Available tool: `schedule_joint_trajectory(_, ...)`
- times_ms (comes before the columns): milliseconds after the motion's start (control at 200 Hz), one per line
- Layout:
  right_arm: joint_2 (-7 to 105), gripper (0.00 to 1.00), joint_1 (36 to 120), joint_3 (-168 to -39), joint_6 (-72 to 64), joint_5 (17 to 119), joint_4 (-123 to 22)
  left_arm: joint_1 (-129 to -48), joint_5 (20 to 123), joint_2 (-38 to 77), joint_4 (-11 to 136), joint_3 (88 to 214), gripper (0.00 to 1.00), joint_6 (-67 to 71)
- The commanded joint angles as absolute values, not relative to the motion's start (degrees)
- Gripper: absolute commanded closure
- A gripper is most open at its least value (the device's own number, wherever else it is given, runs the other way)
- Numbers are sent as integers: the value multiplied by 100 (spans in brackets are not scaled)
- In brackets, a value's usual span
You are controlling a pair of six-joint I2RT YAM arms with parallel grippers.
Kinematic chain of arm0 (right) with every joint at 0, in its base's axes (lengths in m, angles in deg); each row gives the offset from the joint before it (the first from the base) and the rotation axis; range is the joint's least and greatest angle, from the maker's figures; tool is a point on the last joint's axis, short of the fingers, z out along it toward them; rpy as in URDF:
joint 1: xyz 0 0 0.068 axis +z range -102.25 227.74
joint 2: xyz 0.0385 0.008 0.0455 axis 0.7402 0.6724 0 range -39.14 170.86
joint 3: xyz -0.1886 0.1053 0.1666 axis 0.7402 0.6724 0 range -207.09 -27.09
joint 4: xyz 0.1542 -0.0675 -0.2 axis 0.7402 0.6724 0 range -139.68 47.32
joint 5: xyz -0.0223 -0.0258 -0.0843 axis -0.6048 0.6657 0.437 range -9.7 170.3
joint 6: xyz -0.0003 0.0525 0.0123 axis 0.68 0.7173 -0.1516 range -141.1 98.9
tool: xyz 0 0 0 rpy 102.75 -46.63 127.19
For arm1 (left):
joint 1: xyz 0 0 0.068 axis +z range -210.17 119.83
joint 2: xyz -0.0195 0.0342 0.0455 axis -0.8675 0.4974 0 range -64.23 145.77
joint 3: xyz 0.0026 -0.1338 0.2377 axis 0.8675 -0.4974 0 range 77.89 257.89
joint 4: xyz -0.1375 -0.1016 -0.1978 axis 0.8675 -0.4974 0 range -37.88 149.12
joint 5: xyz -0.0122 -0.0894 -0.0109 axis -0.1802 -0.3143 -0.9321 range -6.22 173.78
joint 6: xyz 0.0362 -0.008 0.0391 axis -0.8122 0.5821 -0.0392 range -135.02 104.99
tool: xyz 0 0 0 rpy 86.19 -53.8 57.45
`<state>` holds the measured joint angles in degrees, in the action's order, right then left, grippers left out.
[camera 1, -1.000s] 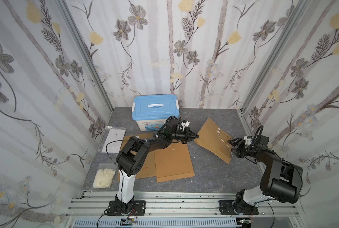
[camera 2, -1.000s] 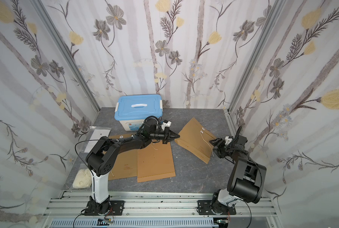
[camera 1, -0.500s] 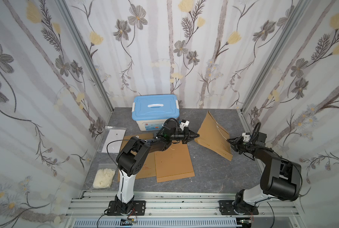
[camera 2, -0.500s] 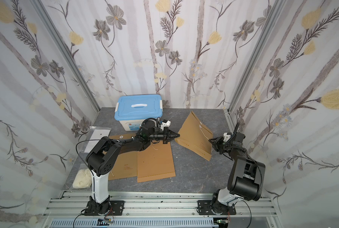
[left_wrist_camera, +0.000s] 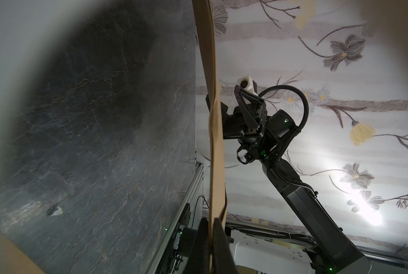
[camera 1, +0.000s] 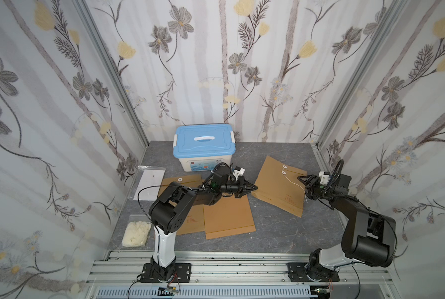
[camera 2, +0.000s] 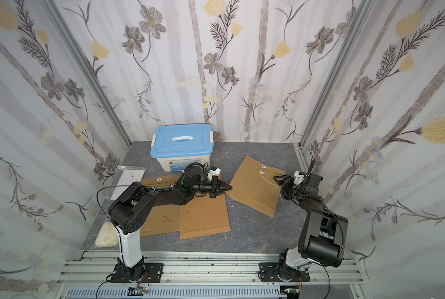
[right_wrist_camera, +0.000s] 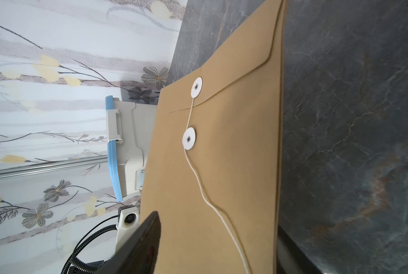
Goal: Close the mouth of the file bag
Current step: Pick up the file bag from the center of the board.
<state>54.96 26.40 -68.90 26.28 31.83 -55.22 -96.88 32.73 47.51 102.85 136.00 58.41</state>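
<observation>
Left fingers pinch the file bag at its edge; right fingers stand apart over its string.

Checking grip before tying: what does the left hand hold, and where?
The left hand pinches the file bag by its long edge, near its closed end.

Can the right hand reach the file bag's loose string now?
Likely yes: the string trails across the file bag toward the right hand, open beside it, with nothing between; the left hand grips the bag's opposite edge.
</observation>
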Motion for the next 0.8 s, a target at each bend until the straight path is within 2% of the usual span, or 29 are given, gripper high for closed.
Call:
schedule_joint_trajectory(0,5500,42,2661,-6930,2724,2960,-5969,-9724,3164,4731,10447,13563,100,5782)
schedule_joint_trajectory(45,5508,46,2657,-6945,2696,2951,-5927,-9725,3143,4736,10413,13553,100,5746)
schedule_joint_trajectory(155,5534,76,2652,-6956,2612,2910,-5890,-9718,3124,4776,10317,13553,100,5676)
schedule_joint_trajectory(300,5527,86,2656,-7074,2371,2875,-5597,-9705,3082,4809,10244,13546,100,5613)
schedule_joint_trajectory(330,5500,90,2663,-7105,2320,2863,-5532,-9698,3068,4807,10205,13562,100,5570)
schedule_joint_trajectory(350,5477,100,2672,-7127,2298,2848,-5496,-9688,3062,4804,10144,13584,100,5526)
schedule_joint_trajectory(395,5396,100,2699,-7209,2187,2814,-5340,-9653,3062,4784,9976,13607,100,5382)
schedule_joint_trajectory(460,5284,100,2790,-7368,1953,2790,-5034,-9601,3093,4752,9713,13683,86,5144)
schedule_joint_trajectory(565,4773,100,2956,-7596,1645,2798,-4596,-9572,3098,4740,9502,13861,72,4931)
schedule_joint_trajectory(610,4600,100,2993,-7651,1632,2786,-4557,-9569,3098,4756,9487,13941,60,4882)
schedule_joint_trajectory(649,4493,100,2997,-7724,1619,2715,-4522,-9564,3087,4749,9525,14004,44,4830)
schedule_joint_trajectory(694,4388,100,3011,-7826,1637,2591,-4478,-9546,3088,4718,9488,14061,33,4710)
schedule_joint_trajectory(754,4228,100,3042,-7971,1633,2484,-4415,-9489,3117,4637,9406,14103,23,4519)
schedule_joint_trajectory(794,4125,100,3060,-8012,1560,2448,-4257,-9442,3151,4568,9364,14115,21,4357)
